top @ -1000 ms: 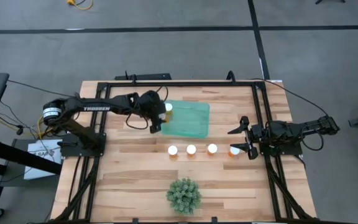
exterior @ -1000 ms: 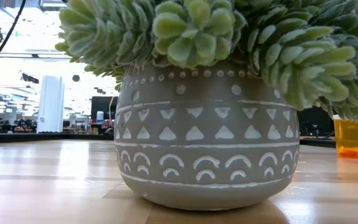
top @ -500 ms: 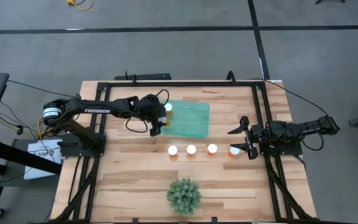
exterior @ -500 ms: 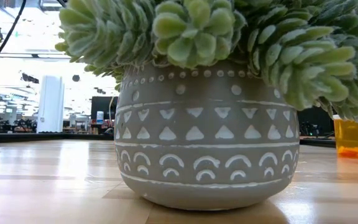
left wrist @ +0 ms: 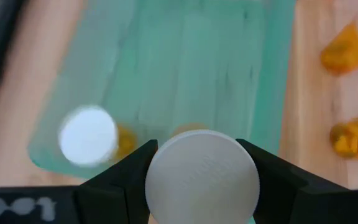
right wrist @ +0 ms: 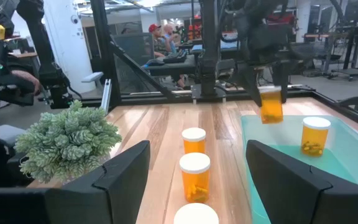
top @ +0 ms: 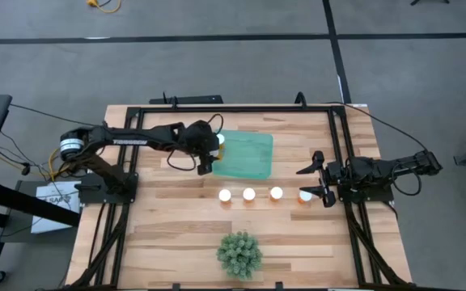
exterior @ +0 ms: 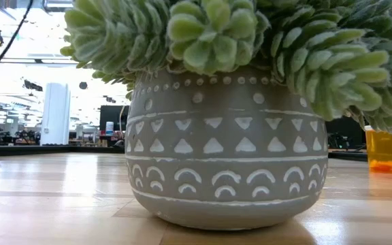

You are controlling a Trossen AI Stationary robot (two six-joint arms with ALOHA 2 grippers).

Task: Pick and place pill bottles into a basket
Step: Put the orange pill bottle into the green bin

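L tool [left wrist: 202, 180]: clamped on pill bottle [left wrist: 202, 183], over basket [top: 245, 156] edge.
R tool [top: 317, 179]: wide, idle at bench [top: 176, 218] side.

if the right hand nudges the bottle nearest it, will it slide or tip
Probably tips: the nearest pill bottle stands upright, taller than wide. It looks mostly empty, so likely light. Once down, its round body could roll. The right hand waits beside it.

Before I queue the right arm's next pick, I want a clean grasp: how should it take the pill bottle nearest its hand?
Probably from straight above. That pill bottle stands upright at the end of a row, white cap up, so come down and close the right hand on the amber body just under the cap, fingers across the row, clear of the neighbouring bottle.
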